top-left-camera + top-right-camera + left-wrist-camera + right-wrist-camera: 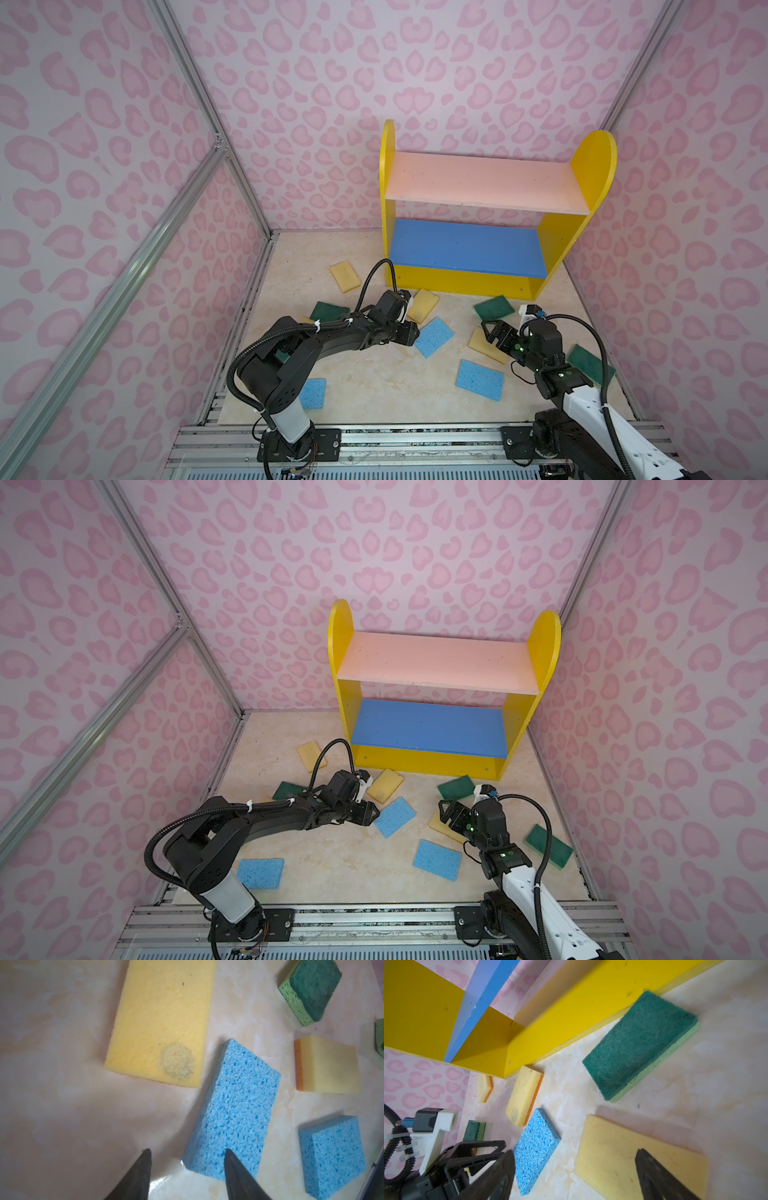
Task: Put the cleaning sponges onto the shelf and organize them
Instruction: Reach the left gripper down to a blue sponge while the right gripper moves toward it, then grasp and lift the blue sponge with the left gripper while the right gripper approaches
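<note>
L gripper (187, 1152): jaws part-open, holding nothing. One fingertip (230, 1164) lies over the near end of a blue sponge (234, 1109), the other stands off it above bare tabletop (374, 374).
R gripper (575, 1152): jaws wide, empty, hanging over a pale yellow sponge (623, 1157).

Shelf (457, 284) sits at 12–1 o'clock of the tabletop, pink & blue boards bare. Every sponge in view lies flat on the tabletop, most toward 6 o'clock from the shelf.

Risks (judged):
- L jaws bracket only a corner. Closing there prob. pinches soft foam, so the sponge may pivot or slip out on the lift.
- A low tip may shove the blue sponge toward the stained yellow sponge (162, 1022) at its 11 o'clock.
- Both grippers work near centre, so a clash is poss. if both head for the shelf.

Pose: L arm low, forearm approx. level, reaching from 7 o'clock to centre. R arm has elbow raised, gripper pitched down toward 10 o'clock.
</note>
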You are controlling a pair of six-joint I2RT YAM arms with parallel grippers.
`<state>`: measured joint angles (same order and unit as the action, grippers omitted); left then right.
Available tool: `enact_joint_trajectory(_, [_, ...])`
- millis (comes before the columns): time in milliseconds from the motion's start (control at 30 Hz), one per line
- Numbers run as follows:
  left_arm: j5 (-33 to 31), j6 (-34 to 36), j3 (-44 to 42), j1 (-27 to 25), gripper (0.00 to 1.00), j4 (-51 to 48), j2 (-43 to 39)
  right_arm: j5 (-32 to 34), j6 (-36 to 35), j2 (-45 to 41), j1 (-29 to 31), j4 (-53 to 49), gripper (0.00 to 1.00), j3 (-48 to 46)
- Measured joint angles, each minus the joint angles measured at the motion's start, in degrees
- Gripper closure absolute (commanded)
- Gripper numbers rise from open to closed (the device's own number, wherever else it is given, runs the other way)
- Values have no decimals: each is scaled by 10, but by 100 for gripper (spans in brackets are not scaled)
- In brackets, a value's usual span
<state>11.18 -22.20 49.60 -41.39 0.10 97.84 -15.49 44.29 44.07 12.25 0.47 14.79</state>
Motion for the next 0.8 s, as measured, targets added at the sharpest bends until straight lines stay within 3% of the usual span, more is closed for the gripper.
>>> enact_joint_trajectory(233, [3, 0, 28, -8, 47, 4, 43, -3, -9, -1, -7, -4, 9, 12])
enact_joint_trajectory(433, [5, 0, 29, -15, 57, 28, 54, -10, -16, -1, -7, -11, 9, 20])
enact_joint_trajectory(633, [12, 0, 28, -30, 75, 26, 56, -12, -14, -9, -7, -13, 9, 21])
enact_joint_trajectory(767, [19, -2, 16, -32, 96, 35, 55, -12, -14, -12, -7, -16, 9, 22])
enact_joint_trajectory(800, [19, -2, 12, -32, 96, 38, 54, -13, -13, -10, -7, -17, 8, 23])
